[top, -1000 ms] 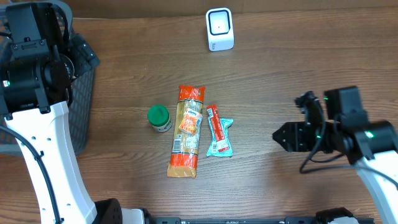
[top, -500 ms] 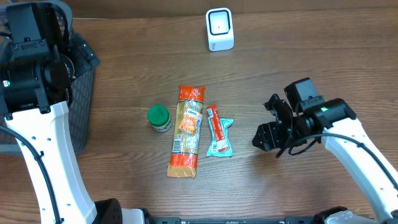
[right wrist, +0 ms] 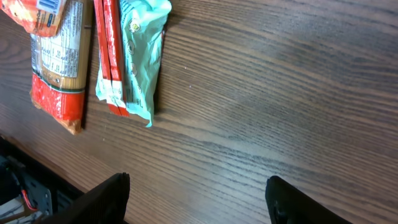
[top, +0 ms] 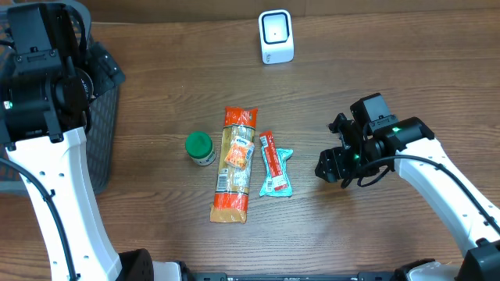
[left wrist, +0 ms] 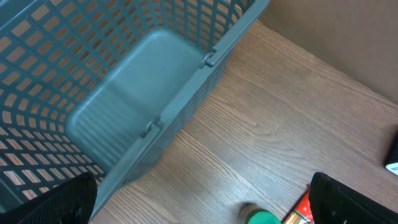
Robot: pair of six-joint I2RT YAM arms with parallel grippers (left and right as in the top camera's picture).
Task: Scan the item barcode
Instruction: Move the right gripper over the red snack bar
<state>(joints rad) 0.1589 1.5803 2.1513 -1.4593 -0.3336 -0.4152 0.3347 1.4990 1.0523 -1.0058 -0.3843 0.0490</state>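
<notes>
Table (top: pixel 391 78), wood-grain. Teal snack packet (top: pixel 278 165) flat at centre, just beside pasta packet (top: pixel 234 164); green-lidded jar (top: pixel 200 147) further left. Scanner (top: pixel 276 37) at far edge. Right gripper (top: pixel 328 165): fingers wide, empty, near teal packet. Left gripper (left wrist: pixel 205 208): fingers wide, empty, over basket (left wrist: pixel 124 93).

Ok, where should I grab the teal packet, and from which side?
Probably from above, jaws across the narrow width of the packet near its middle. It lies flat and thin on the table, so a sideways approach has nothing to bite. The pasta bag lies close along its left edge, leaving that finger little room. The open right gripper is nearest, on its free side.
</notes>
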